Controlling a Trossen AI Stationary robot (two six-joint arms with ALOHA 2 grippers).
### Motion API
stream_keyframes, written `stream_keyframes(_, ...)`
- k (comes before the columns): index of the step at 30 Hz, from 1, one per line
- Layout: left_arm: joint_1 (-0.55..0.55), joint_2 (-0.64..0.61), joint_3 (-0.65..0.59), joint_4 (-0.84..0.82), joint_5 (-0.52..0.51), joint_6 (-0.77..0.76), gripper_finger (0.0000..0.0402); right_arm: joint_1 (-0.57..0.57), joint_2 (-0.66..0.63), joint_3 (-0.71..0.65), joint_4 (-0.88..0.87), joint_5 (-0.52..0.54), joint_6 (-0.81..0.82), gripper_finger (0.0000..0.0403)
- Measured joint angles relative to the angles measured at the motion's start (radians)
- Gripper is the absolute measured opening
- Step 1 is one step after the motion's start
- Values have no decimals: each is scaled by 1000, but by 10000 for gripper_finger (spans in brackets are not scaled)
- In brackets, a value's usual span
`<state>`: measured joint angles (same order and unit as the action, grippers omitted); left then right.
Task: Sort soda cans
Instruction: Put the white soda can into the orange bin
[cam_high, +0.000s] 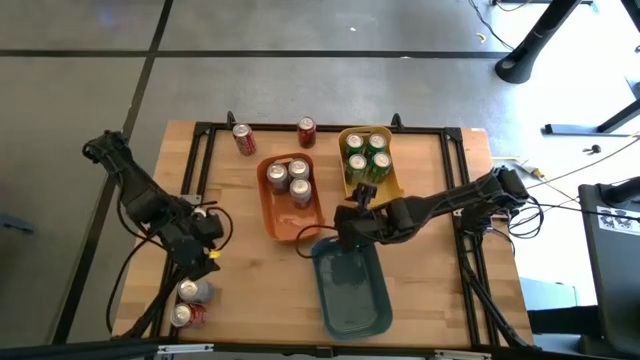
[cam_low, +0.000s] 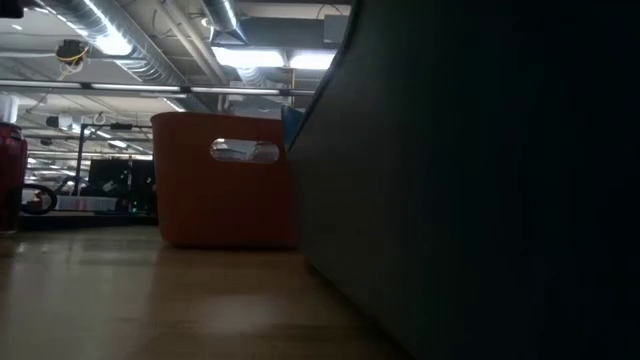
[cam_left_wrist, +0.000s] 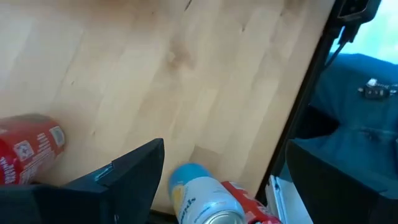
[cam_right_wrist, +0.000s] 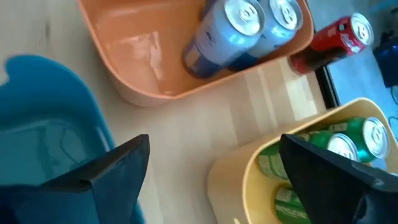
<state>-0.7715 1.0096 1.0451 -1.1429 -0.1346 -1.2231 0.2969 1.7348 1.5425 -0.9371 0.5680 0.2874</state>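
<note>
Soda cans, positions taken relative to the orange bin (cam_high: 280, 215) at mid-counter: three silver cans (cam_high: 288, 178) stand inside it at its far end. Four green cans (cam_high: 365, 156) sit in the yellow bin (cam_high: 392, 180) just beside it. Two red cans (cam_high: 243, 139) stand on the counter (cam_high: 250, 280) beyond its far end. Two more cans, one silver (cam_high: 195, 291) and one red (cam_high: 184, 316), lie near the counter's front left corner, well apart from the orange bin. My right claw (cam_high: 352, 212) hangs open and empty between the orange, yellow and blue-grey bins (cam_high: 352, 292). My left claw (cam_high: 207, 243) is open, empty, above the corner cans.
</note>
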Motion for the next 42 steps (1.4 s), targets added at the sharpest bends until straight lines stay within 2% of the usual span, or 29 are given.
stream_keyframes(6, 1, 0, 0, 9, -38, 59, 325, 21, 0, 0, 24, -1, 24, 358)
stream_keyframes(12, 1, 30, -2, -44, -63, -9, 333, 33, 1, 0, 24, 0, 39, 358)
stream_keyframes(18, 0, 57, -3, -68, -12, 26, 333, 31, 1, 0, 24, 0, 49, 358)
stream_keyframes(28, -28, 182, -3, -102, 153, 67, 334, 31, 2, 0, 23, 0, 49, 358)
stream_keyframes(33, -36, 203, -3, -99, 232, -28, 334, 31, 2, 0, 23, 1, 49, 358)
stream_keyframes(42, -58, 201, -3, -52, 306, -216, 334, 30, 2, 0, 23, 1, 49, 358)
